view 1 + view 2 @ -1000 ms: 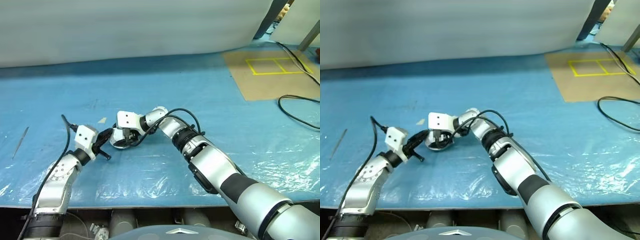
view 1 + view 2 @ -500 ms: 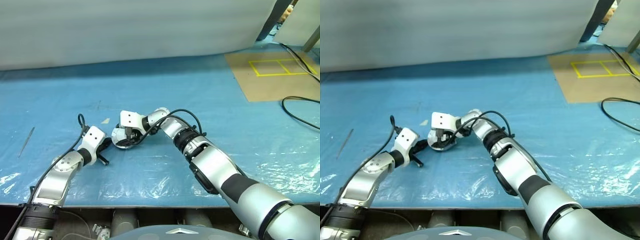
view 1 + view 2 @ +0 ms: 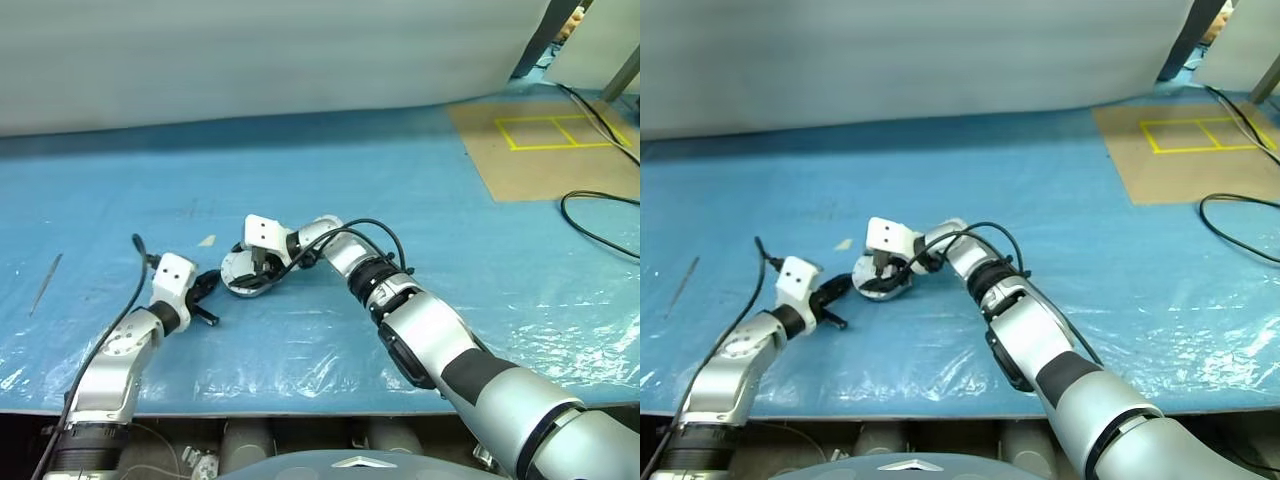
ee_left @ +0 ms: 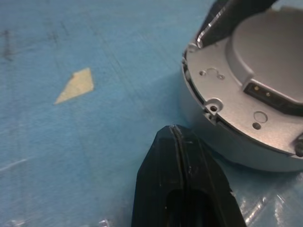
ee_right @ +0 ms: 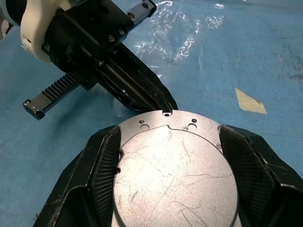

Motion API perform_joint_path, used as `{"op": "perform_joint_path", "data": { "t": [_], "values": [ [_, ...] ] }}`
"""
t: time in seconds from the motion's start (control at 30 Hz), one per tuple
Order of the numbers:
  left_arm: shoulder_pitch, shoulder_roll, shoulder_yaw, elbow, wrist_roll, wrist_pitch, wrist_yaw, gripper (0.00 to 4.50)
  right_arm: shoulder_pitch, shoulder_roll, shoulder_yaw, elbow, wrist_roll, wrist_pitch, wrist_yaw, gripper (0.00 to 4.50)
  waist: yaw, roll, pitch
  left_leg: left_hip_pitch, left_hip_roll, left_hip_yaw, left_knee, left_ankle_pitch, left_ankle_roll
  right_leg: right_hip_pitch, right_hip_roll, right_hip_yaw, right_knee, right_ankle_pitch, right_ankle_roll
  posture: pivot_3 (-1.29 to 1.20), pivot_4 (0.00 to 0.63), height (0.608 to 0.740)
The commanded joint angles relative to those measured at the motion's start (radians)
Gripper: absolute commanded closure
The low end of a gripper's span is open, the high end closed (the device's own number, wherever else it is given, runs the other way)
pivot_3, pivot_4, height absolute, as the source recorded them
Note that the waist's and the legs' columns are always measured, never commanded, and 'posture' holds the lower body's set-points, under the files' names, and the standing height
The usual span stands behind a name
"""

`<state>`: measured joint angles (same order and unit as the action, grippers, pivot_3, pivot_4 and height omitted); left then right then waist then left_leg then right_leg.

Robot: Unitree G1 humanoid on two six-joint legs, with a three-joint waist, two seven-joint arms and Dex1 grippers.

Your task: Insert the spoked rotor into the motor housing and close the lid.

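The motor housing [image 5: 175, 175] is a short round silver cup resting on the blue sheet, topped by a flat silver lid [image 4: 270, 52]. My right gripper [image 5: 169, 130] is shut on the motor housing, one black finger [image 5: 106, 161] on each side of its rim. My left gripper [image 3: 207, 288] is shut with nothing in it. Its joined tip [image 4: 175, 130] sits at the housing's side wall [image 4: 227, 137], close to or touching it. The spoked rotor is hidden. In the left eye view the housing [image 3: 243, 278] lies left of centre on the table.
A tan scrap [image 3: 206, 241] lies just behind the grippers. A thin metal tool [image 3: 42, 285] lies at the far left. At the back right are a brown board with a yellow taped square [image 3: 545, 135] and a black cable [image 3: 600, 215]. The table's front edge runs close below the arms.
My left hand has drifted slightly left and its wrist has turned a little, with its shut tip staying beside the housing. The right gripper still holds the housing in place.
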<state>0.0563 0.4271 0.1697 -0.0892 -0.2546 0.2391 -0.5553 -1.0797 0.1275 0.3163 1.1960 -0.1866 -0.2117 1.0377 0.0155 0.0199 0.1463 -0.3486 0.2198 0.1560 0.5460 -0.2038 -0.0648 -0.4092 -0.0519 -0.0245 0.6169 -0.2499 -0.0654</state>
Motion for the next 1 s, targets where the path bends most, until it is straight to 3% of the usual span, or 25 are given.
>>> {"op": "perform_joint_path", "data": {
  "t": [0.03, 0.3, 1.0],
  "values": [
    [0.069, -0.005, 0.095, -0.090, -0.062, -0.082, -0.008, 4.50, 0.032, 0.004, 0.000, 0.036, -0.011, 0.042, -0.005, 1.49, 0.000, -0.002, 0.000, -0.001, 0.000, 0.000, 0.000, 0.000, 0.000, 0.000, 0.000, 0.000, -0.001, 0.000, 0.000, 0.00, 0.150, 0.740],
    [0.247, -0.004, 0.152, -0.176, -0.095, -0.162, -0.033, 4.50, 0.040, 0.004, 0.038, 0.047, -0.056, 0.031, 0.004, 1.49, 0.000, -0.003, 0.001, 0.000, 0.003, 0.001, -0.001, 0.000, 0.000, 0.001, 0.001, -0.002, -0.002, 0.000, 0.000, 0.00, 0.150, 0.740],
    [0.342, -0.040, 0.112, -0.253, -0.069, -0.174, 0.021, 4.50, 0.035, -0.031, 0.152, 0.076, -0.143, 0.021, 0.017, 1.49, 0.000, -0.002, 0.001, 0.006, 0.003, 0.004, -0.003, 0.000, 0.000, 0.005, 0.001, 0.000, -0.005, 0.000, 0.000, 0.00, 0.150, 0.740]
  ]
}}
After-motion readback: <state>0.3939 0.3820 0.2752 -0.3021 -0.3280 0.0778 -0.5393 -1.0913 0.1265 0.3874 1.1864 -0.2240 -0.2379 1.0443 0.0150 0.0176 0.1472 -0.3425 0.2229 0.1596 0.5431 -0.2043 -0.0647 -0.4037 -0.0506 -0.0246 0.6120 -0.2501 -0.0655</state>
